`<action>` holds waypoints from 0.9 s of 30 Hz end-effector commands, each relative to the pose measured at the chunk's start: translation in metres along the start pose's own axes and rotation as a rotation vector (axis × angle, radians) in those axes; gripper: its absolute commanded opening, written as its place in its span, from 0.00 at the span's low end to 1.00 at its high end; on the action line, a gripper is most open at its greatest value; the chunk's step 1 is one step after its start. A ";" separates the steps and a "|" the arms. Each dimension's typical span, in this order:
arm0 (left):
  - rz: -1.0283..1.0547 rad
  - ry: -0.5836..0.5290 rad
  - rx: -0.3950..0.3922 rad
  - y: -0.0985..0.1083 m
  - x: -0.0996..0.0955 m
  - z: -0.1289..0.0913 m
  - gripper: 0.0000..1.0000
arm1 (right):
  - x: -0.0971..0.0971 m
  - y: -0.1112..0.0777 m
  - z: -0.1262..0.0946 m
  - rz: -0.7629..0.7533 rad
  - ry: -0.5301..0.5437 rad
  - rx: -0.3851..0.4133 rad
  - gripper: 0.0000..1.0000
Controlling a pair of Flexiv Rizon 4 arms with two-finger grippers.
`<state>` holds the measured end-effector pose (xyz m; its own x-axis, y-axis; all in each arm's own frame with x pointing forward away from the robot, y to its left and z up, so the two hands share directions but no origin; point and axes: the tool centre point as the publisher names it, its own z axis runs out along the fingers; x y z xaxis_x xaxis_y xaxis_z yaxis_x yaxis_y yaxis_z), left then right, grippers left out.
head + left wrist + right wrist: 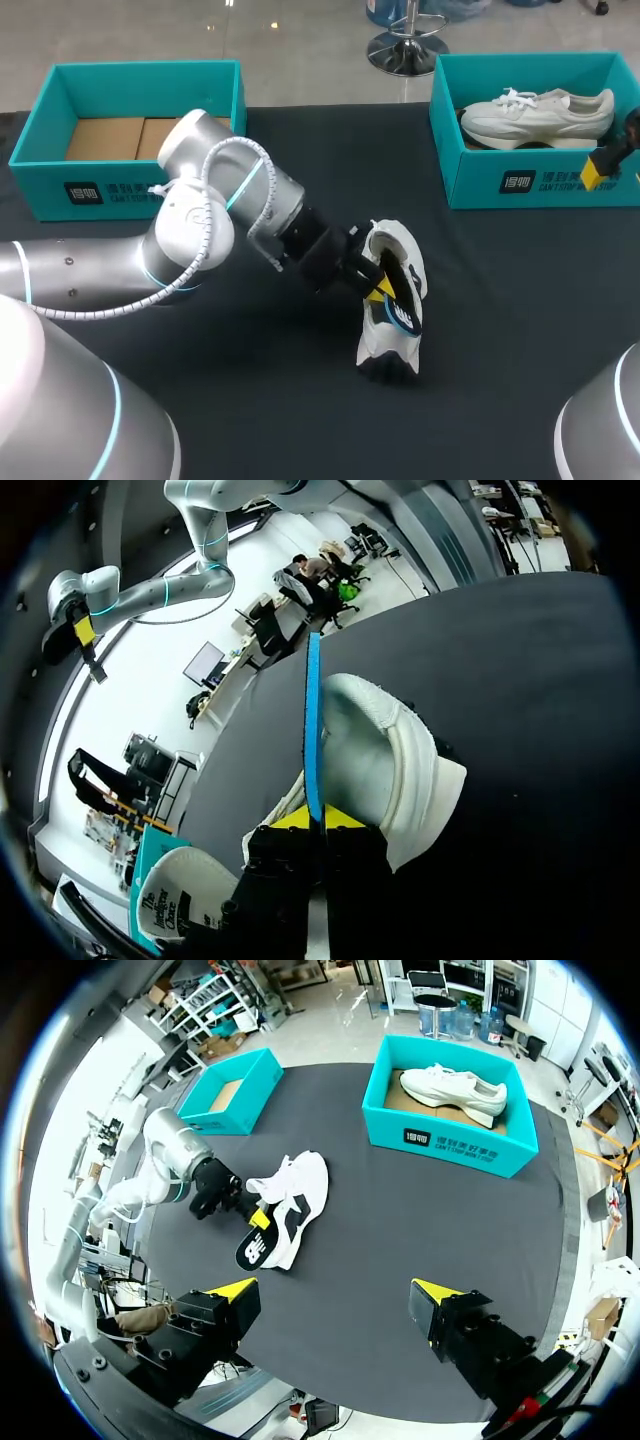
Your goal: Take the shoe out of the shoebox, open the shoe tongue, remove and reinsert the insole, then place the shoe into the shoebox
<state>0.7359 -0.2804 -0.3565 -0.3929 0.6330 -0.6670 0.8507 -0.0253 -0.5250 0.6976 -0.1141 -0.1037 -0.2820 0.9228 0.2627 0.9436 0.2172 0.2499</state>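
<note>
The left pincer (378, 285) is clamped on the black insole (405, 300), right against the white shoe (395, 245) lying on its side mid-desk. The right pincer (335, 1290) hangs high over the dark desk (500, 330), fingers wide. A second shoe (540, 115) sits in the far-right teal box (530, 180).

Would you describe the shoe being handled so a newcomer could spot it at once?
On the black table, look between the empty teal box and the filled one, at the left gripper. The shoe there is white with black patches, its insole sticking partway out; the other shoe is all white and boxed.
</note>
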 end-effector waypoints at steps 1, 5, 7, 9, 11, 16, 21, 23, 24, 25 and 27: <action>-0.001 0.003 0.009 0.000 -0.001 0.004 0.04 | 0.000 0.003 0.000 0.001 0.000 0.007 1.00; 0.004 0.006 0.013 -0.006 0.001 0.002 0.39 | 0.000 0.003 0.000 0.001 0.000 0.007 1.00; 0.005 0.006 0.014 -0.008 0.002 0.001 0.40 | 0.000 0.003 0.000 0.001 0.000 0.007 1.00; 0.006 0.006 0.015 -0.011 0.003 0.000 0.40 | 0.000 0.003 0.000 0.001 0.000 0.007 1.00; 0.006 0.004 0.017 -0.014 0.003 -0.002 0.41 | 0.000 0.003 0.000 0.001 0.000 0.007 1.00; 0.004 0.000 0.026 -0.020 0.002 0.001 0.40 | 0.000 0.003 0.000 0.001 0.000 0.007 1.00; 0.005 0.003 0.037 -0.026 0.002 0.004 0.37 | 0.000 0.003 0.000 0.001 0.000 0.007 1.00; 0.007 0.005 0.041 -0.028 0.002 0.005 0.31 | 0.000 0.003 0.000 0.001 0.000 0.007 1.00; 0.008 0.007 0.042 -0.029 0.002 0.006 0.23 | 0.000 0.003 0.000 0.001 0.000 0.007 1.00; 0.008 0.008 0.043 -0.029 0.002 0.006 0.10 | 0.000 0.003 0.000 0.001 0.000 0.007 1.00; 0.009 0.009 0.043 -0.028 0.002 0.007 0.00 | 0.000 0.003 0.000 0.001 0.000 0.007 1.00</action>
<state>0.7091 -0.2824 -0.3457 -0.3827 0.6382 -0.6680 0.8370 -0.0665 -0.5431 0.6974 -0.1142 -0.1036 -0.2821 0.9228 0.2625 0.9435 0.2172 0.2503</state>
